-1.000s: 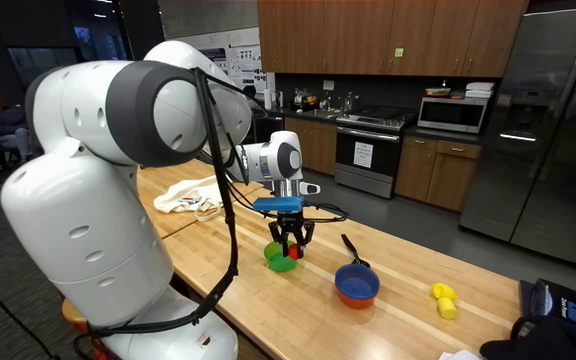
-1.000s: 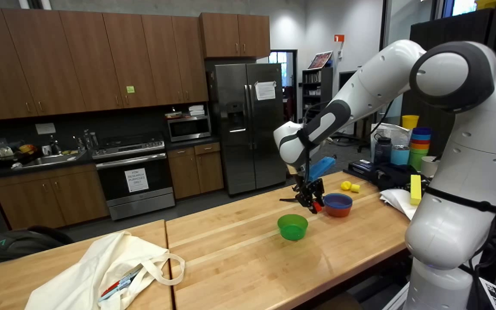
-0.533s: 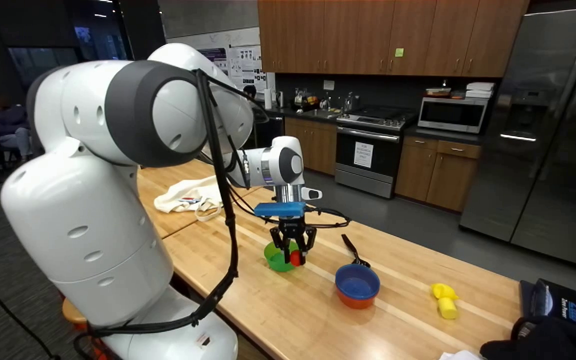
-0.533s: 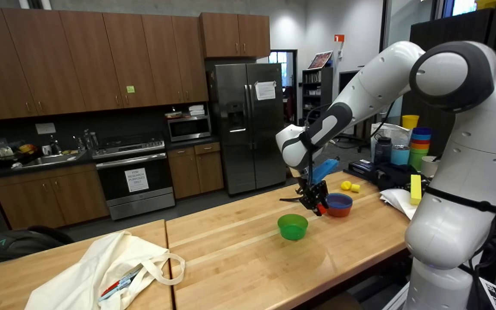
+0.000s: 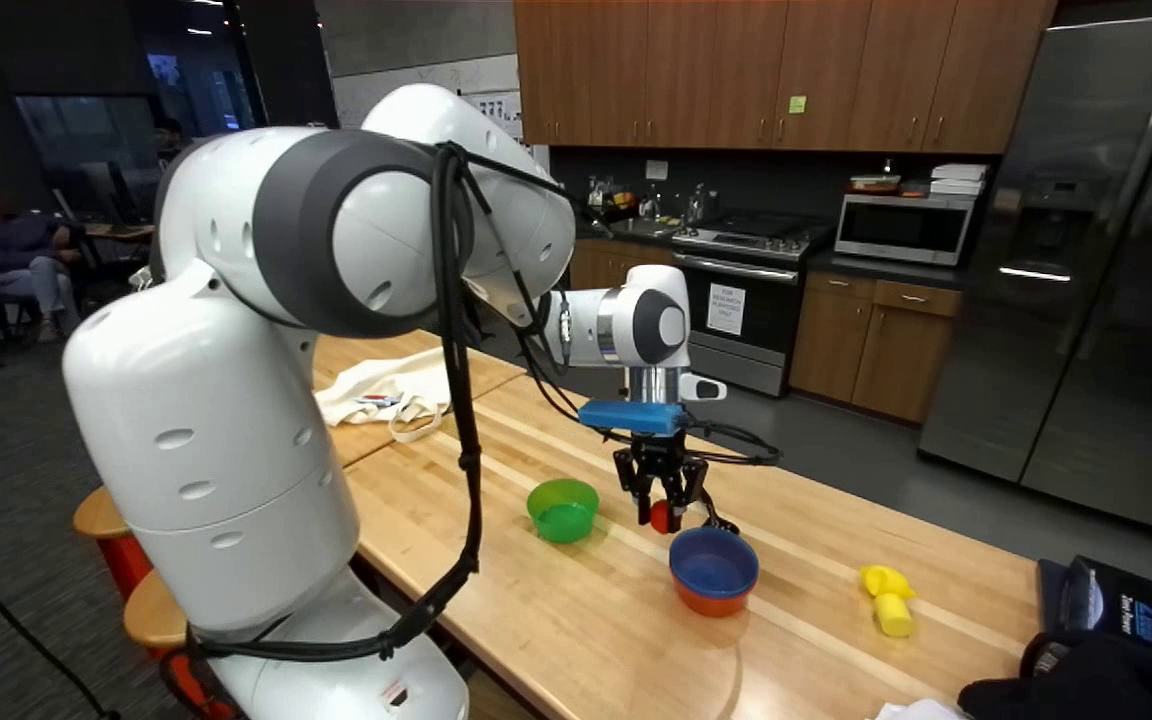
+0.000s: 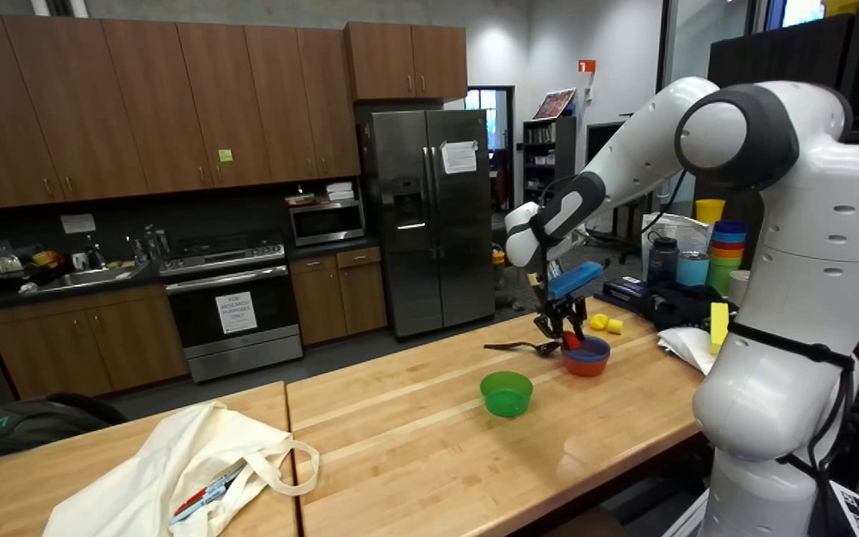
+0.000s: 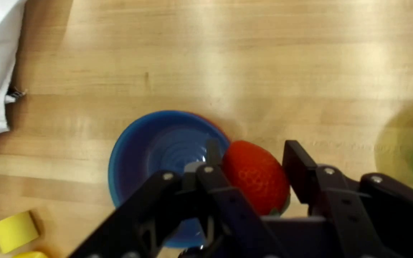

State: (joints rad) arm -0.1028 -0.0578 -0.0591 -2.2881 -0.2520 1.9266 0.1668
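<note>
We see the gripper [image 7: 252, 157] clenched on a red fruit [image 7: 258, 177], strawberry-like, at the lower middle of the wrist view; its fingers [image 7: 299, 172] press from either side, a hold that we judge suits so round a thing, as they bear on its flanks and leave its tip bare. A touch of green shows at the end nearer the palm, and we cannot tell whether the fruit is real or a toy. In both exterior views it hangs above the wooden table [image 6: 400, 455], by the upper-left rim of a blue bowl [image 5: 714, 565]; the raised hold, we think, keeps it off the wood, though any gap from the rim is hard to judge. The blue bowl sits inside an orange bowl [image 5: 711, 605], nested perhaps to save room, while a green bowl [image 5: 563, 525] stands upright by itself, below the centre of an exterior view. A black spoon [image 6: 508, 346] lies flat just left of the stacked pair, and yellow pieces [image 5: 894, 614] rest at the lower right. The table's pale boards look glossy, and a second table [image 6: 12, 481] adjoins at lower left, bearing a slumped cream bag [image 6: 168, 470]. Across the room, brown cabinets [image 6: 213, 104] fill the upper left, a stove [image 6: 232, 321] below them, and a dark fridge [image 6: 432, 224] stands at upper middle.
</note>
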